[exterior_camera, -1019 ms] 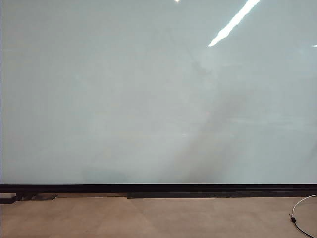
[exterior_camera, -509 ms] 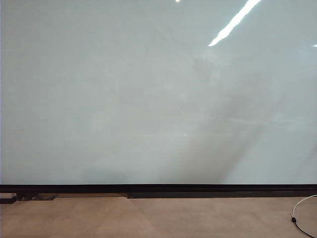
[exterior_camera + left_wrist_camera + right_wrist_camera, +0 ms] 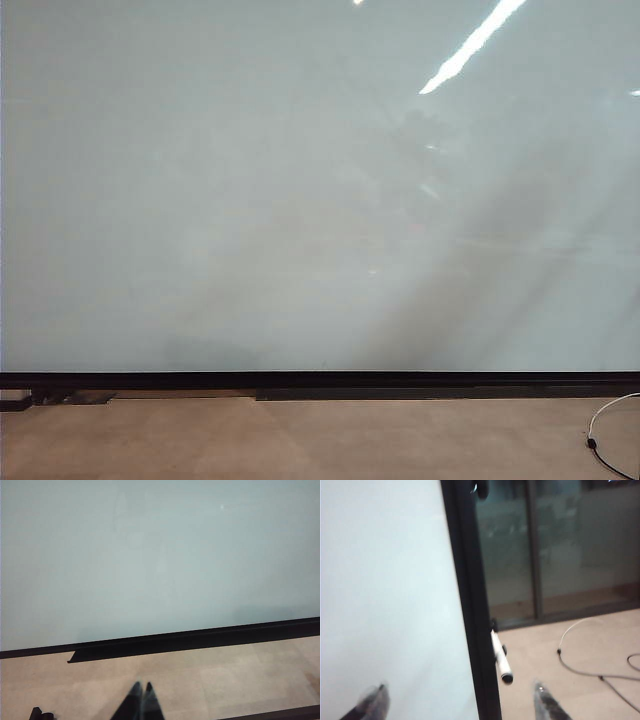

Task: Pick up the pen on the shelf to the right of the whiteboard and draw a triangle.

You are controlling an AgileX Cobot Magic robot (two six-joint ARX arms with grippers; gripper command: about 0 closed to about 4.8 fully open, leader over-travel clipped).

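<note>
White pen (image 3: pixel 499 656) slanting along whiteboard (image 3: pixel 385 590) edge, dark tip nearest right gripper (image 3: pixel 457 700), left gripper (image 3: pixel 142 700)

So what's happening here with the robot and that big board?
The right gripper is open and aimed at the pen, which sits at the dark right edge of the whiteboard; nothing is gripped yet. The left gripper hangs shut near the board's lower edge, holding nothing. The board is blank: no triangle so far.

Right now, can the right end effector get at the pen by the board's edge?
Probably yes. The right end effector is open, with the pen ahead between its fingers, beside the whiteboard frame. Nothing blocks the way; the cable lies off to the side.
</note>
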